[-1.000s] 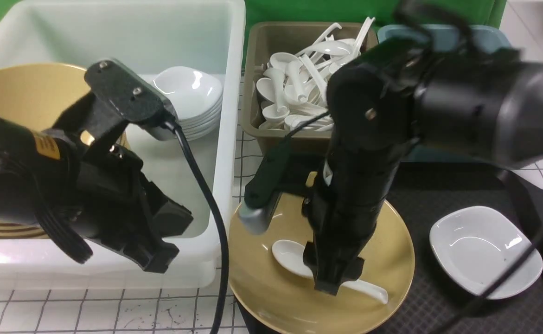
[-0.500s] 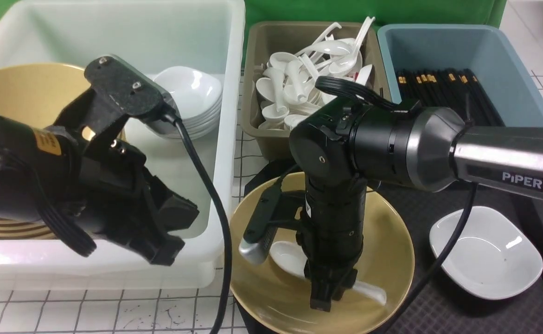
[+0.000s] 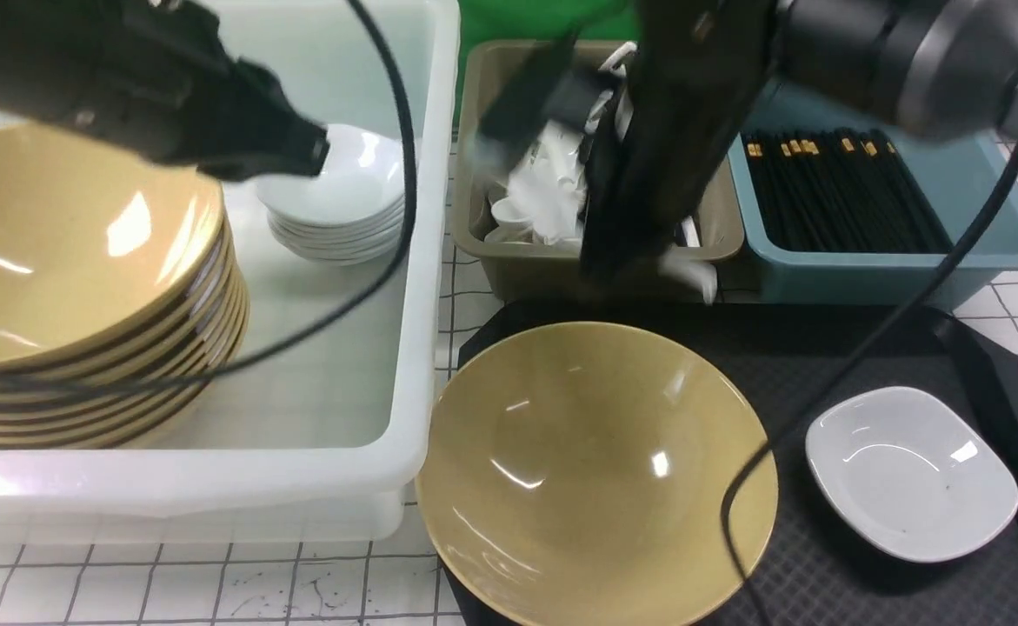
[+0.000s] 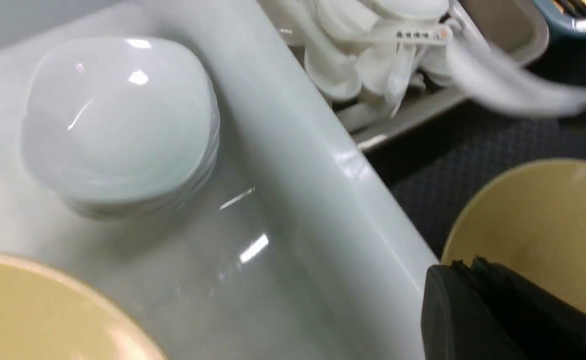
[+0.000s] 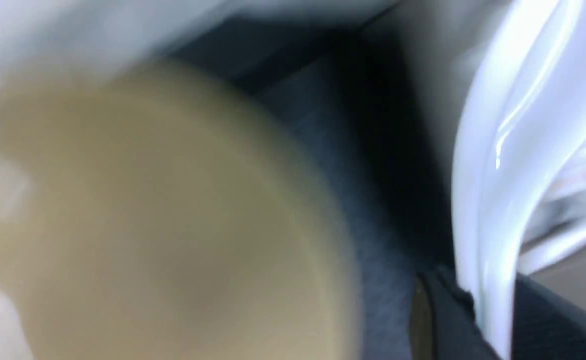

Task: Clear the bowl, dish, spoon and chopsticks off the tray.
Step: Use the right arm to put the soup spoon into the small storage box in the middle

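Note:
The mustard-tan bowl (image 3: 595,469) sits empty on the left part of the black tray (image 3: 830,356). The small white dish (image 3: 908,469) lies on the tray's right side. My right gripper (image 3: 639,261) is shut on the white spoon (image 3: 691,271) and holds it in the air at the front edge of the olive bin. In the right wrist view the spoon (image 5: 493,225) stands between the jaws of the right gripper (image 5: 493,320), with the bowl (image 5: 147,225) blurred below. My left gripper (image 3: 309,156) is shut and empty above the white bin; it also shows in the left wrist view (image 4: 468,262). No chopsticks lie on the tray.
A white bin (image 3: 422,261) on the left holds a stack of tan bowls (image 3: 83,287) and a stack of white dishes (image 3: 343,204). An olive bin (image 3: 517,269) full of white spoons and a blue bin (image 3: 891,261) of black chopsticks stand behind the tray.
My right gripper has lifted the spoon out of the bowl and carried it up and back to the olive bin's front edge. My left arm has risen and moved back over the white bin.

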